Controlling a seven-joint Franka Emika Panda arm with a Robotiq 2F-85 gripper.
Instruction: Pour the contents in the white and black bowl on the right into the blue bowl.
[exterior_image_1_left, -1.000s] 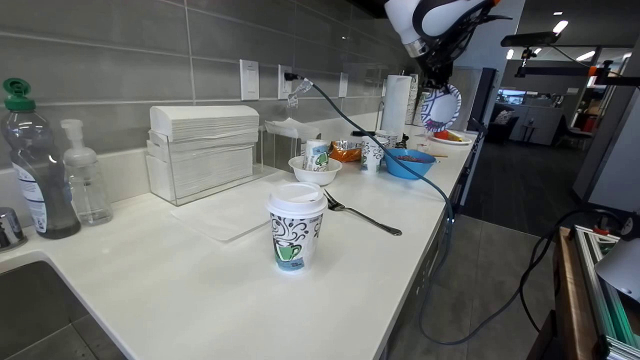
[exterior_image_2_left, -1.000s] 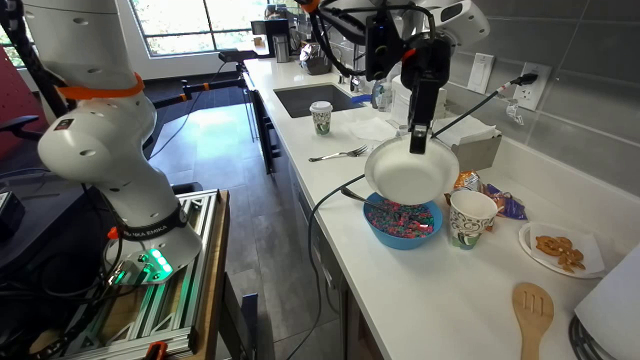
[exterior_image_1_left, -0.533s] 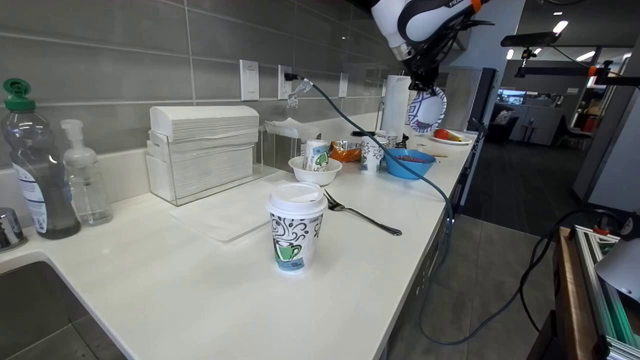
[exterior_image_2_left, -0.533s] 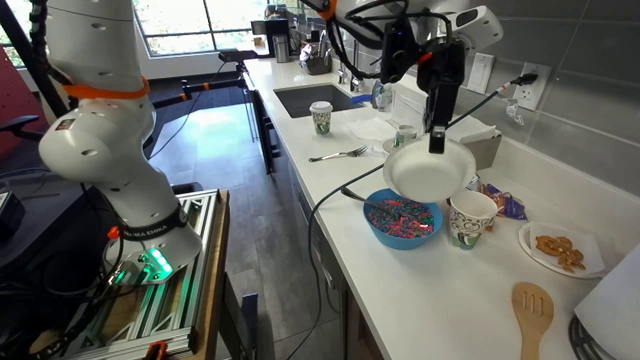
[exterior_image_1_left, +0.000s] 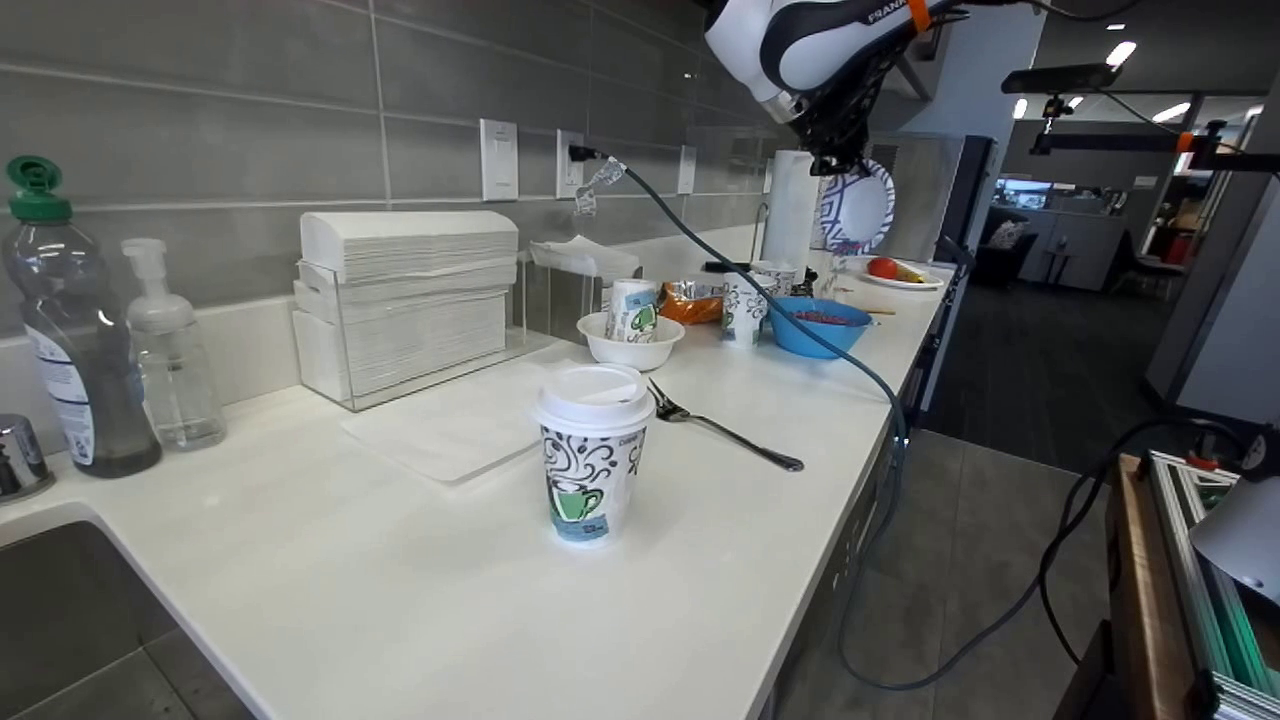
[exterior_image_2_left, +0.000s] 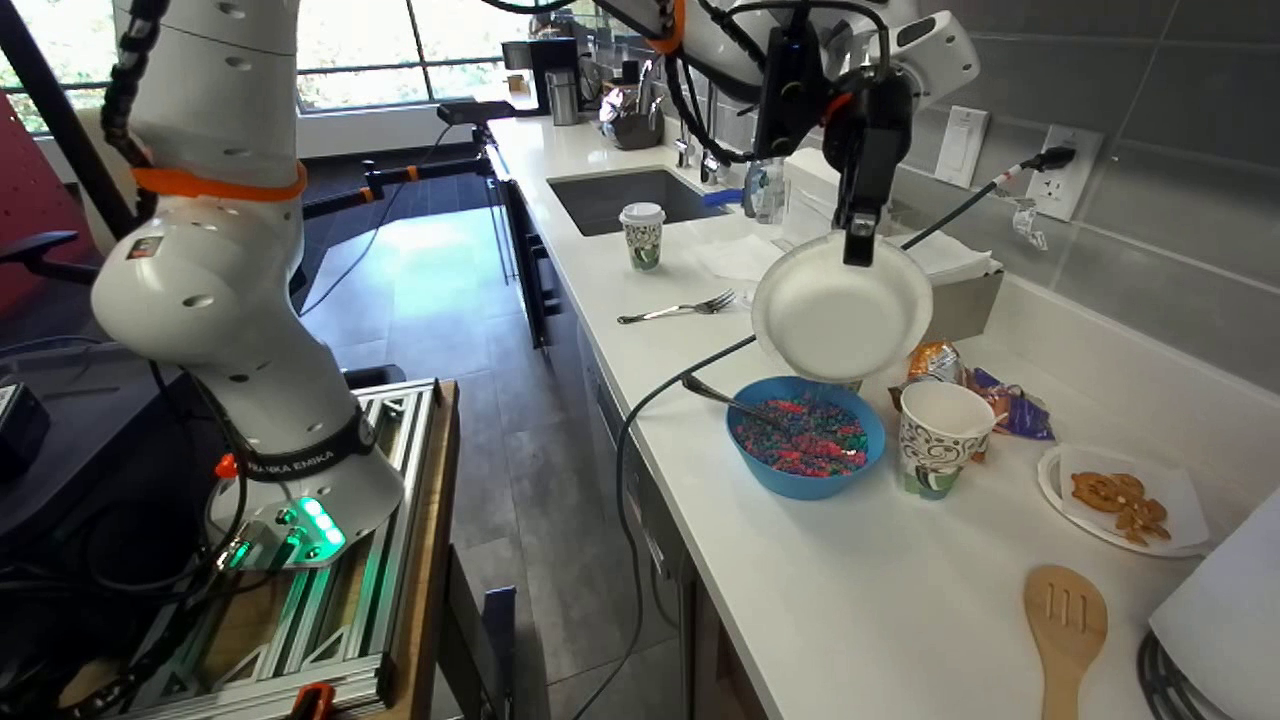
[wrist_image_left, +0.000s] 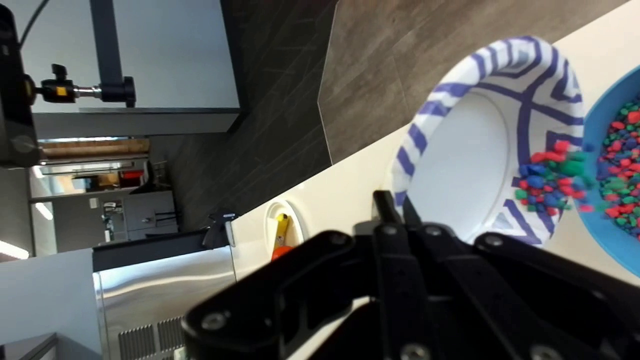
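In an exterior view, a white counter (exterior_image_1_left: 430, 600) runs along a grey tiled wall (exterior_image_1_left: 230, 120) towards a dim room (exterior_image_1_left: 1060, 230). A lidded cup (exterior_image_1_left: 595, 470) stands upright in front, near a fork (exterior_image_1_left: 725, 428). The blue bowl (exterior_image_1_left: 843, 335) stands farther back, partly crossed by a cable (exterior_image_1_left: 899, 450); the patterned bowl (exterior_image_1_left: 858, 205) hangs on edge above the counter. The sink (exterior_image_1_left: 80, 620) is cut off at lower left, the arm (exterior_image_1_left: 830, 45) at the top.

In an exterior view, a bright window (exterior_image_2_left: 360, 50) closes the room. The patterned bowl, plain underside outward, hides part of the counter. Coloured bits (exterior_image_2_left: 815, 455) lie in the blue bowl and bury the end of a utensil (exterior_image_2_left: 707, 391). A wooden spatula (exterior_image_2_left: 1065, 620) and a paper roll (exterior_image_2_left: 1230, 600) are cut off.

In the wrist view, the counter slants beside brown floor (wrist_image_left: 380, 85); the blue bowl is cut off at right. The pincer (wrist_image_left: 397, 202) is closed, clamped on the rim of the patterned bowl, which tilts just beside the blue bowl. Blurred coloured bits spread from the patterned bowl's wall across its rim towards the blue bowl.
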